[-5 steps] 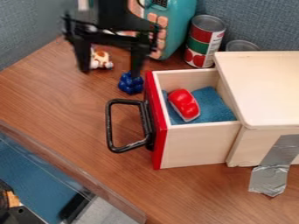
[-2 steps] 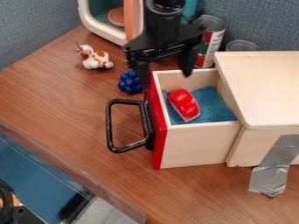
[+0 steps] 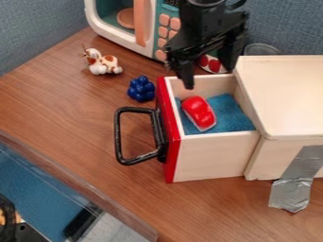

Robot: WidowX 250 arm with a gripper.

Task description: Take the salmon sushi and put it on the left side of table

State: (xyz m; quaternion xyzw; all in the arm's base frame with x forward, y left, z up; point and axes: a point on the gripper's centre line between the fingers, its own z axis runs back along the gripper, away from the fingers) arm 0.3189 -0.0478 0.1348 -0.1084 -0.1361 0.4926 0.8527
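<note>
My gripper (image 3: 211,75) hangs over the back of the pulled-out drawer, its two fingers apart and nothing between them. Below and in front of it, the salmon sushi (image 3: 199,113), red on top with a white underside, lies on a blue cloth (image 3: 232,116) inside the drawer (image 3: 211,158). The gripper does not touch the sushi. The left side of the wooden table (image 3: 56,104) lies to the left of the drawer's black handle.
A red drawer front with a black handle (image 3: 118,137) juts left. Blue berries (image 3: 141,89) and a spotted toy animal (image 3: 103,64) stand behind it. At the back are a toy microwave (image 3: 120,35) and a can (image 3: 213,64). The wooden box (image 3: 287,94) is at right.
My gripper has moved right, from above the berries to above the drawer's back part, and has turned somewhat. The sushi and drawer have kept their places.
</note>
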